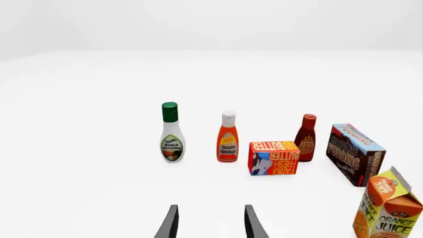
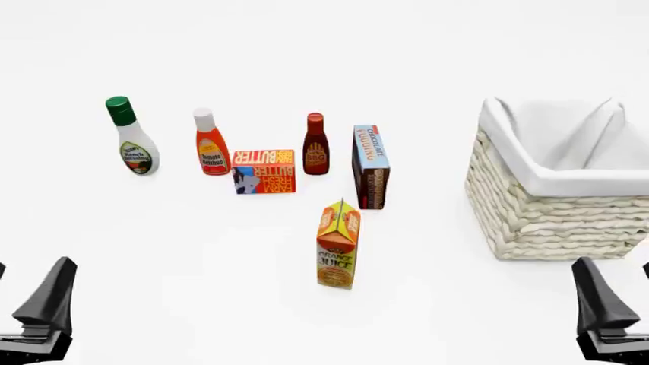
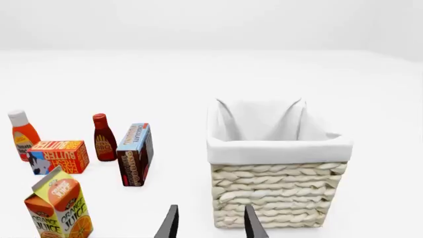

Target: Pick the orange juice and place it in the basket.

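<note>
The orange juice (image 2: pixel 338 245) is a tall orange and yellow gable-top carton standing upright on the white table, nearest to me of the groceries. It also shows in the left wrist view (image 1: pixel 387 208) and the right wrist view (image 3: pixel 59 206). The basket (image 2: pixel 558 182), cream wicker with a white liner, stands to the right of the carton, and its rim (image 3: pixel 278 145) shows in the right wrist view. My left gripper (image 2: pixel 30 268) is open at the near left, well short of the carton. My right gripper (image 2: pixel 613 268) is open at the near right, in front of the basket. Neither holds anything.
Behind the carton runs a row of groceries: a ranch dressing bottle (image 2: pixel 130 137), a ketchup bottle (image 2: pixel 211 143), a butter box (image 2: pixel 264 171), a dark sauce bottle (image 2: pixel 315 146) and a brown chocolate pudding box (image 2: pixel 370 167) standing closest to the carton.
</note>
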### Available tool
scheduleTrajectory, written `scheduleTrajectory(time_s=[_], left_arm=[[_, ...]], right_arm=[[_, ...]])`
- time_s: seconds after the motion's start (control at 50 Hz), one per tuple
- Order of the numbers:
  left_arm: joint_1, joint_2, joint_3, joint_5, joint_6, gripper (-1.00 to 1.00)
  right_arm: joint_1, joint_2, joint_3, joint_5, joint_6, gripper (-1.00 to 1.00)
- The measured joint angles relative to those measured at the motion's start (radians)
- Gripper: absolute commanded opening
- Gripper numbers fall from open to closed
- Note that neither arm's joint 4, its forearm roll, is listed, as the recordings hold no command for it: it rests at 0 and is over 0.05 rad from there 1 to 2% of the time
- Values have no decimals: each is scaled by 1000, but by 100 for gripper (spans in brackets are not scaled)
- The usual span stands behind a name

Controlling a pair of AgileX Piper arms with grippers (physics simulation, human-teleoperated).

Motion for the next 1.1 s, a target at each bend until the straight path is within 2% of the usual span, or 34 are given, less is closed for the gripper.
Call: scheduleTrajectory(time_s=[0.64,0.8,1.1], left_arm=[[-18,-2,-13,15,0,100],[-19,-3,-12,15,0,100],[-20,-3,-10,13,0,100]], right_arm=[[-1,-6,-8,12,-11,100],[29,-5,-42,34,-3,100],[123,71,-175,75,83,100]])
